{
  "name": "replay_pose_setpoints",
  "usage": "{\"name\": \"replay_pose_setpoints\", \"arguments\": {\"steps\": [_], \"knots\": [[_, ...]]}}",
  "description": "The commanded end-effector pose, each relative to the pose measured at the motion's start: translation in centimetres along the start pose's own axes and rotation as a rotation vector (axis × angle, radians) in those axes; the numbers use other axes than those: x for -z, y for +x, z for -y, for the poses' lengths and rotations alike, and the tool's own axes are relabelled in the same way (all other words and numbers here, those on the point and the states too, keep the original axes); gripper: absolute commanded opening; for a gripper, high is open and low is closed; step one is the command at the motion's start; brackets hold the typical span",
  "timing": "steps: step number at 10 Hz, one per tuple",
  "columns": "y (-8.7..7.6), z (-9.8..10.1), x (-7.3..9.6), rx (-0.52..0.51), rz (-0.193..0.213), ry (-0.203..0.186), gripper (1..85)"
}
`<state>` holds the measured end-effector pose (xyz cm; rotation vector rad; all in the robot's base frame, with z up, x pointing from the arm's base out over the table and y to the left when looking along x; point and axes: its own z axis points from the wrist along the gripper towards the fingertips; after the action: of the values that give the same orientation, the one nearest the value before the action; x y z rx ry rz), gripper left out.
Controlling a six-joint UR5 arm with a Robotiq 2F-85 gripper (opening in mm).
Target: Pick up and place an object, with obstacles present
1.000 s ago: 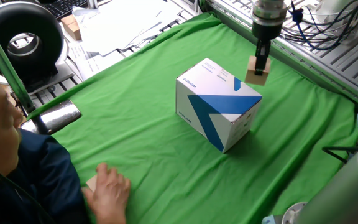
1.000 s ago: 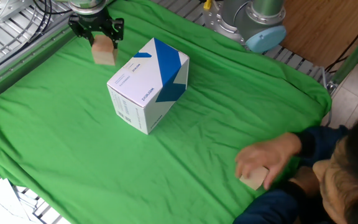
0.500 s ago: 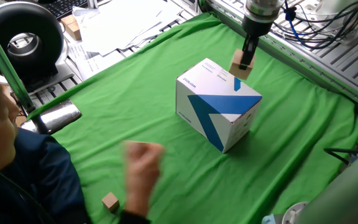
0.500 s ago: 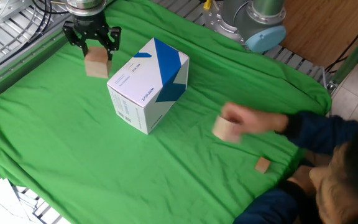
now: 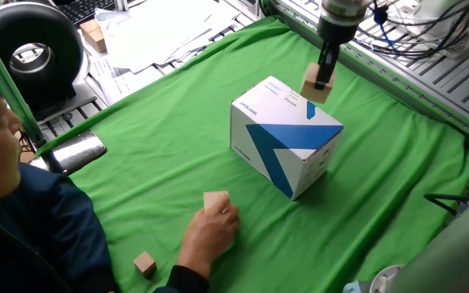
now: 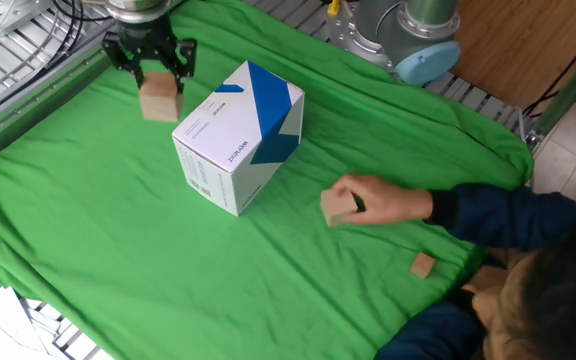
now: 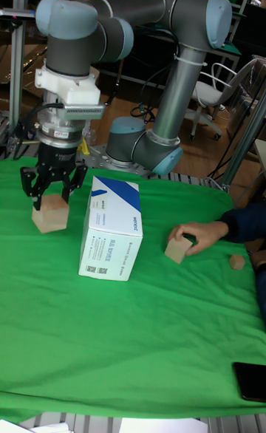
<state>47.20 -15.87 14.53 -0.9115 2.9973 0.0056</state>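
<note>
My gripper (image 5: 322,80) (image 6: 154,84) (image 7: 50,198) is shut on the object, a small light-tan wooden cube (image 5: 315,89) (image 6: 159,101) (image 7: 50,216). The cube hangs close beside the far upper corner of the obstacle, a large white box with blue angular shapes (image 5: 287,136) (image 6: 238,135) (image 7: 111,230). A narrow gap separates cube and box. The cube does not touch the green cloth (image 5: 161,155).
A person's hand (image 5: 210,232) (image 6: 383,200) (image 7: 198,233) rests on a tan block (image 5: 216,201) (image 6: 336,206) (image 7: 176,250) in front of the box. A smaller block (image 5: 144,263) (image 6: 423,265) (image 7: 236,261) lies nearer the person. A dark phone (image 7: 251,381) lies at the cloth's edge.
My gripper carried the cube up and towards the box's far corner, and is still moving. The person's hand swept across the cloth, left a small block behind and set a larger block down near the box.
</note>
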Motion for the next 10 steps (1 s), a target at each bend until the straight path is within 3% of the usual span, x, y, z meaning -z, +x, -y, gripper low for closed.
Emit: {"name": "replay_pose_setpoints", "arguments": {"steps": [1, 2, 3, 4, 8, 10], "knots": [[1.2, -2.0, 6.6, 0.008, -0.092, -0.015, 1.3], [1.4, -2.1, 8.2, 0.016, -0.121, 0.013, 1.3], [1.2, -3.7, 8.3, -0.005, -0.113, -0.025, 1.3], [0.8, -4.6, 8.8, -0.018, -0.117, -0.038, 1.3], [-1.1, -8.2, 11.2, -0.081, -0.15, -0.056, 1.3], [-1.9, -8.9, 11.2, -0.097, -0.148, -0.057, 1.3]]}}
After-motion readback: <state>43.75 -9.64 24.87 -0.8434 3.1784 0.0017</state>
